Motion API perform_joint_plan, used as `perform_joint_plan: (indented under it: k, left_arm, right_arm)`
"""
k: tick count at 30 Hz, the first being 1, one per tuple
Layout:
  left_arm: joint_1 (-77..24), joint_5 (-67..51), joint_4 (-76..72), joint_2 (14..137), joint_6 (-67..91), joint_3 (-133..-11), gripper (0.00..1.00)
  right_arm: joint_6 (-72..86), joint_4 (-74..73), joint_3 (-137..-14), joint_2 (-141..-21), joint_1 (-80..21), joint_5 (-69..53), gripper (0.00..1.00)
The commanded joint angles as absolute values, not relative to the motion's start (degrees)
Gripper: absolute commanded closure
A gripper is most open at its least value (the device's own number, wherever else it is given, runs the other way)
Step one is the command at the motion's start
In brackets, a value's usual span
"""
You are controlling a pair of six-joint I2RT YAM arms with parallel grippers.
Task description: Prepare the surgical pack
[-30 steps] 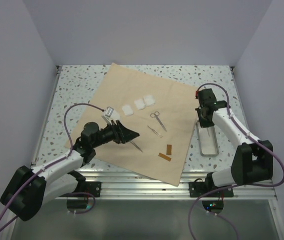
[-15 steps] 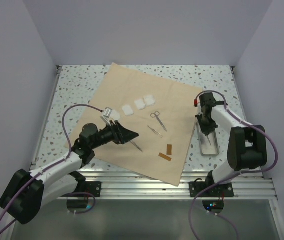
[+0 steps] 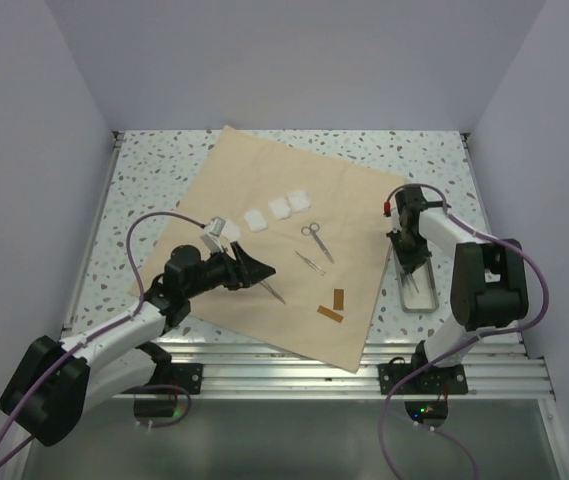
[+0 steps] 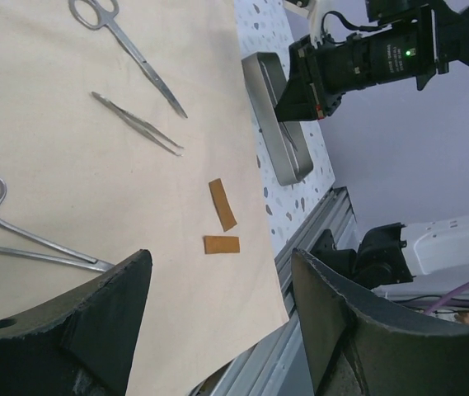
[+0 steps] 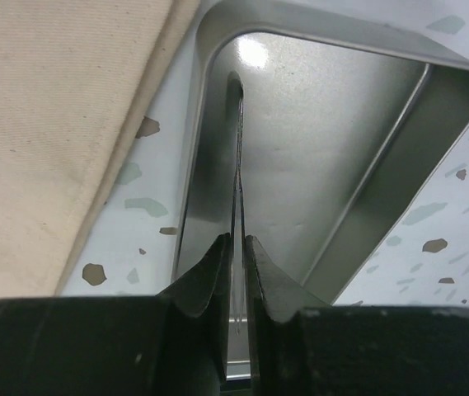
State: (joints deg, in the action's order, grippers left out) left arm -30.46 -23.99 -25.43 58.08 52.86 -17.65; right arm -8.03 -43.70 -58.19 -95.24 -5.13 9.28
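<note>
At the near left, our left gripper [image 3: 256, 270] hangs wide open over the flat-spread surgical pack [image 3: 264, 180]. Farther right, our right gripper [image 5: 236, 243] pinches a thin steel instrument [image 5: 238, 165] inside the metal tray [image 5: 399, 148]. We judge the next move is to let it go and leave it in the tray.

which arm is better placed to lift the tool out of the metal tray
Right. The right gripper sits inside the metal tray, pinching the thin steel instrument; the left gripper hovers open over the cloth wrap, well aside.

Between right jaws, thin instrument [image 5: 239, 165] unidentifiable; forceps [image 4: 61, 253] cut by frame edge.
</note>
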Motion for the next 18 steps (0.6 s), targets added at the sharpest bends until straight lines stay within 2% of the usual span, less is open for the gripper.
perform_joint_plan:
  k: [1, 8, 9, 11, 14, 18]
  left_arm:
    - [-30.7, -21.9, -22.9, 57.0, 51.7, -20.0, 0.28]
    - [-30.6, -21.6, -21.9, 56.8, 51.7, -20.0, 0.28]
    - [-30.7, -21.6, -21.8, 56.8, 51.6, -20.1, 0.28]
    - [-30.6, -21.4, -20.5, 56.7, 51.6, -20.6, 0.27]
    - [-30.6, -20.1, -18.1, 56.4, 51.2, -21.1, 0.22]
    - [-30.7, -16.3, -12.8, 56.7, 51.2, -22.7, 0.21]
  right_arm:
    - [-8.5, -43.9, -60.9, -95.7, -5.0, 6.5, 0.88]
    - [-7.5, -44.1, -61.4, -95.3, -5.0, 4.1, 0.79]
    - [-6.4, -44.6, -61.6, -95.4, -4.9, 4.7, 0.76]
    - [-5.5, -44.9, -61.7, -94.9, -5.0, 5.9, 0.60]
    - [-3.9, -44.9, -61.0, -92.3, -5.0, 8.0, 0.53]
    - [-1.4, -46.7, -62.2, -87.1, -5.3, 11.7, 0.49]
